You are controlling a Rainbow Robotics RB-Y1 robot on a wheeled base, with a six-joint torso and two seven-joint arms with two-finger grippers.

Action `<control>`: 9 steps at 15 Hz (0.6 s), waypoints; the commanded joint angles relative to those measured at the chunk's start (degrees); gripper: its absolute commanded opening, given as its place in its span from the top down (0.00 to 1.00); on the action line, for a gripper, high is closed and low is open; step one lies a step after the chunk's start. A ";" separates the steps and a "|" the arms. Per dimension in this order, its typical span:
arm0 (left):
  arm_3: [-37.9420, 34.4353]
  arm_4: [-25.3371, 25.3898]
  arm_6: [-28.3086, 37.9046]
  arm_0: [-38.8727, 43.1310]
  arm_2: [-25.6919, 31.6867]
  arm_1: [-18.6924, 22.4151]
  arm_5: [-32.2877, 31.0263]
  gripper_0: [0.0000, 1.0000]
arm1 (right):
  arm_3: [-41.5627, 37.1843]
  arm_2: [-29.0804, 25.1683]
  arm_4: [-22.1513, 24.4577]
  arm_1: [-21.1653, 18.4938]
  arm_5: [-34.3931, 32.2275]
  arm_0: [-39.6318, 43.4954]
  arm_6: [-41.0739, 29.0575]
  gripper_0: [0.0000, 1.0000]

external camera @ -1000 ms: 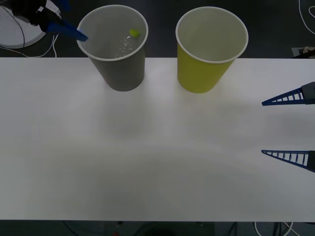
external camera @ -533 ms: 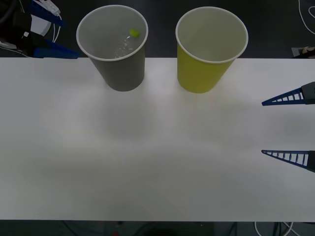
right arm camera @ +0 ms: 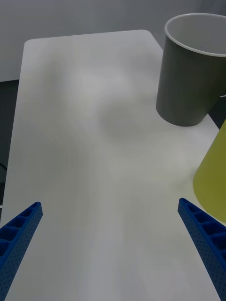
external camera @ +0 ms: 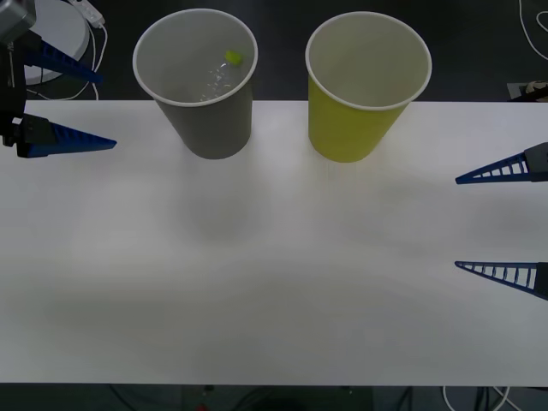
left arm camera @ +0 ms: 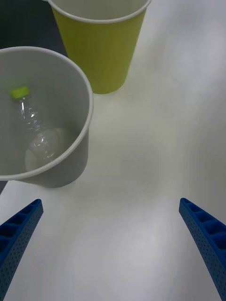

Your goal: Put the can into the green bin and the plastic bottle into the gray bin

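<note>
Soft, even light from overhead makes the white tabletop (external camera: 274,282) bright, almost washed out. The floor beyond its far edge is dim. The dark gray paper cup (external camera: 210,111) and the yellow-green paper cup (external camera: 351,120) cast faint, diffuse shadows toward the near edge. Their rims look sharp.

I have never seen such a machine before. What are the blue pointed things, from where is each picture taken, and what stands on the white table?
The blue ribbed wedges are the fingers of a two-armed robot's grippers. One picture looks down from above the arms: the left gripper is at the table's far left edge, the right gripper at its right edge. Both are open and hold nothing. The other two pictures come from cameras on each wrist, so that arm's own fingers appear at the bottom corners. On the white table stand two paper cups used as bins: the gray bin and the green bin. The plastic bottle, clear with a lime cap, lies inside the gray bin. I see no can on the table.
</note>
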 commanded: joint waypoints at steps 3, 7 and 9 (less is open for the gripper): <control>0.02 5.00 -12.41 9.19 4.70 -0.66 -0.04 0.00 | 0.00 0.00 0.00 0.00 0.00 0.00 0.00 0.00; 0.02 9.14 -21.81 16.22 7.51 -1.28 -0.04 0.00 | 0.00 0.00 0.00 0.00 0.00 0.00 0.00 0.00; -0.24 10.45 -25.51 18.95 8.83 -1.45 -0.31 0.00 | 0.00 0.00 0.00 0.00 0.00 0.00 0.00 0.00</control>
